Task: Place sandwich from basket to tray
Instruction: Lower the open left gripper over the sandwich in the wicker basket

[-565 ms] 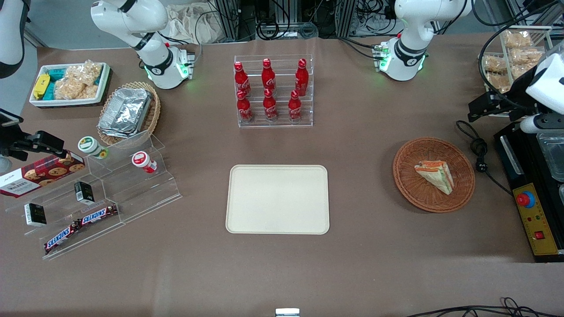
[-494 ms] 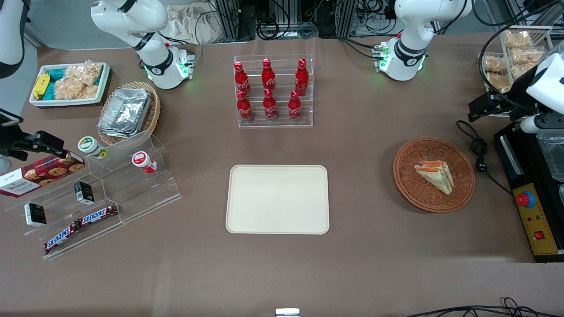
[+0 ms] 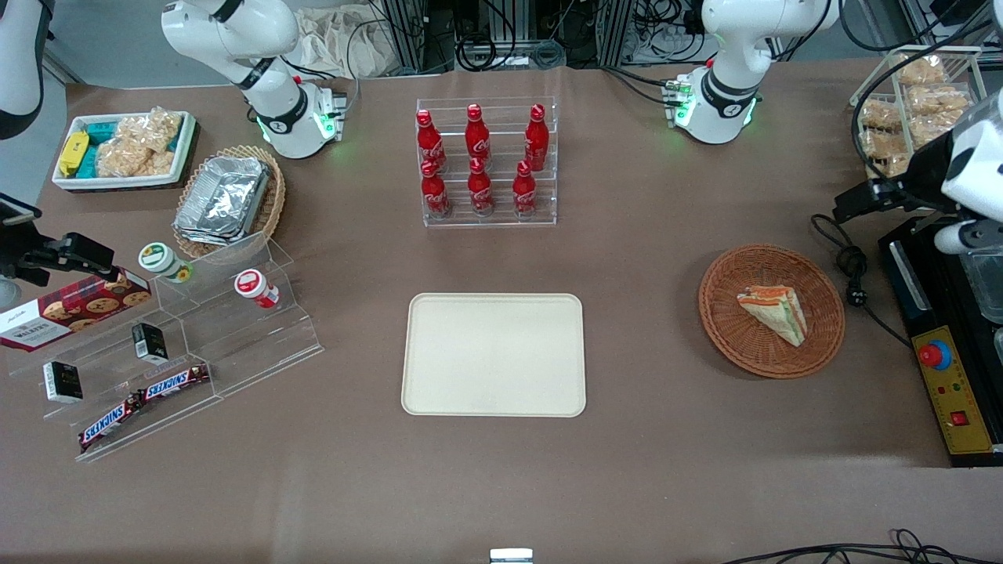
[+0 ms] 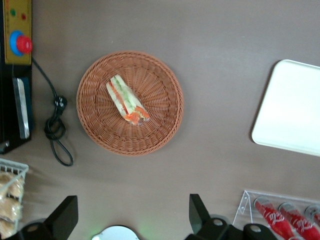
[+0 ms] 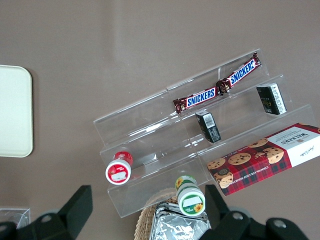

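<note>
The sandwich (image 3: 774,312), a small wrapped wedge with orange and green filling, lies in the round reddish-brown wicker basket (image 3: 729,329) toward the working arm's end of the table. The cream tray (image 3: 494,354) lies flat at the table's middle, with nothing on it. My left gripper (image 3: 960,231) hangs high above the table beside the basket, over the black control box. In the left wrist view the gripper (image 4: 131,202) is open and holds nothing, and the sandwich (image 4: 127,100), the basket (image 4: 160,80) and a corner of the tray (image 4: 292,107) show far below it.
A black control box with a red button (image 3: 935,355) and a coiled cable (image 3: 854,274) lie beside the basket. A rack of cola bottles (image 3: 486,164) stands farther from the camera than the tray. An acrylic snack rack (image 3: 180,345) stands toward the parked arm's end.
My left arm has shifted slightly above the control box. The sandwich, basket and tray have not moved.
</note>
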`<state>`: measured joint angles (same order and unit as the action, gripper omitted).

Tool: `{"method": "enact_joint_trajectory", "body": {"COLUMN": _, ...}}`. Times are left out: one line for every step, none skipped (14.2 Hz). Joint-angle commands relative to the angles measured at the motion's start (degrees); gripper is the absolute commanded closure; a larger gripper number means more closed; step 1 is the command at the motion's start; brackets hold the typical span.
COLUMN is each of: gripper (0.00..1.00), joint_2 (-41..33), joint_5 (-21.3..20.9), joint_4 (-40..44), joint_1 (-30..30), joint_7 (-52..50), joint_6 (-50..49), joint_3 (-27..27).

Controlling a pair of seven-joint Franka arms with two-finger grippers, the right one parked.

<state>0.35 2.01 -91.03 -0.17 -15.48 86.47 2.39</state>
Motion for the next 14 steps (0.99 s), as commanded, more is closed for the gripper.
{"method": "enact_joint_trajectory", "body": {"gripper": 0.01, "joint_2": -0.87, "joint_5": -0.78, "joint_4": -9.29, "joint_1": 2.18, "joint_7": -3.41, "joint_6": 7.44, "joint_3": -0.10}}
{"method": "enact_joint_trajectory", "body": {"gripper": 0.01, "joint_2": -0.79, "joint_5": -0.86, "joint_4": -13.34, "joint_1": 3.32, "joint_7": -4.72, "joint_6": 11.48, "joint_3": -0.10}}
{"method": "enact_joint_trajectory", "body": {"gripper": 0.01, "joint_2": -0.53, "joint_5": -0.95, "joint_4": -17.21, "joint_1": 4.55, "joint_7": -5.17, "joint_6": 15.53, "joint_3": -0.19}}
{"method": "enact_joint_trajectory", "body": {"gripper": 0.01, "joint_2": -0.27, "joint_5": -1.04, "joint_4": -20.99, "joint_1": 5.69, "joint_7": -5.35, "joint_6": 20.09, "joint_3": -0.19}}
{"method": "enact_joint_trajectory", "body": {"gripper": 0.01, "joint_2": -0.09, "joint_5": -1.48, "joint_4": -25.29, "joint_1": 7.01, "joint_7": -5.35, "joint_6": 25.62, "joint_3": -0.19}}
{"method": "enact_joint_trajectory", "body": {"gripper": 0.01, "joint_2": 0.09, "joint_5": -1.57, "joint_4": -29.34, "joint_1": 7.89, "joint_7": -5.44, "joint_6": 31.50, "joint_3": -0.19}}
{"method": "enact_joint_trajectory", "body": {"gripper": 0.01, "joint_2": 0.87, "joint_5": -1.48, "joint_4": -32.77, "joint_1": 7.99, "joint_7": -6.48, "joint_6": 36.35, "joint_3": -0.19}}
{"method": "enact_joint_trajectory", "body": {"gripper": 0.01, "joint_2": 2.53, "joint_5": -1.48, "joint_4": -34.37, "joint_1": 8.42, "joint_7": -8.67, "joint_6": 39.70, "joint_3": -0.19}}
{"method": "enact_joint_trajectory", "body": {"gripper": 0.01, "joint_2": 4.99, "joint_5": -1.48, "joint_4": -34.39, "joint_1": 8.52, "joint_7": -12.17, "joint_6": 41.57, "joint_3": -0.10}}
{"method": "enact_joint_trajectory", "body": {"gripper": 0.01, "joint_2": 7.27, "joint_5": -1.48, "joint_4": -34.21, "joint_1": 8.52, "joint_7": -15.51, "joint_6": 43.15, "joint_3": -0.02}}
{"method": "enact_joint_trajectory", "body": {"gripper": 0.01, "joint_2": 9.21, "joint_5": -1.05, "joint_4": -34.30, "joint_1": 8.26, "joint_7": -18.50, "joint_6": 45.25, "joint_3": 0.07}}
{"method": "enact_joint_trajectory", "body": {"gripper": 0.01, "joint_2": 10.62, "joint_5": -1.04, "joint_4": -34.38, "joint_1": 7.99, "joint_7": -21.93, "joint_6": 46.67, "joint_3": 0.07}}
{"method": "enact_joint_trajectory", "body": {"gripper": 0.01, "joint_2": 12.29, "joint_5": -1.22, "joint_4": -34.47, "joint_1": 7.90, "joint_7": -23.96, "joint_6": 47.64, "joint_3": 0.25}}
{"method": "enact_joint_trajectory", "body": {"gripper": 0.01, "joint_2": 13.35, "joint_5": -1.30, "joint_4": -34.82, "joint_1": 7.47, "joint_7": -24.33, "joint_6": 48.43, "joint_3": 0.25}}
